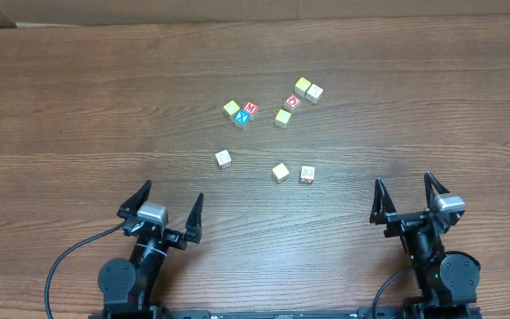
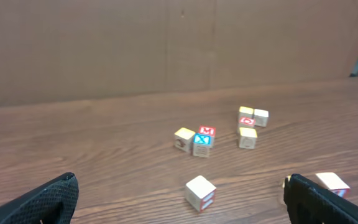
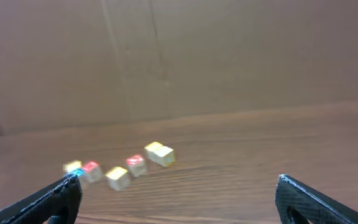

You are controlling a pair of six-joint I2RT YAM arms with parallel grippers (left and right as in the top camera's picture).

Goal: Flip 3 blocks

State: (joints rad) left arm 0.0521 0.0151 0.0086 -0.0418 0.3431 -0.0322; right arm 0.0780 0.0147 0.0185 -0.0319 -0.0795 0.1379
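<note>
Wood-grain bench [image 1: 78, 106], overhead view. Left fingers [image 1: 173, 193] at 7 o'clock and right fingers [image 1: 405, 182] at 5 o'clock both stand released and spread wide, grasping nothing, well apart from every cube. Blocks [image 1: 280, 172] lie scattered about the centre. Three form a loose row nearest the arms. Toward 12 o'clock, a yellow block [image 1: 231, 109] sits just beside the red M cube [image 1: 250, 108], and a blue block [image 1: 241, 119] touches that cube at its 7 o'clock. Another yellow one lies at 7 o'clock of the red O cube [image 1: 292, 101], with a touching pair at its 1 o'clock.
</note>
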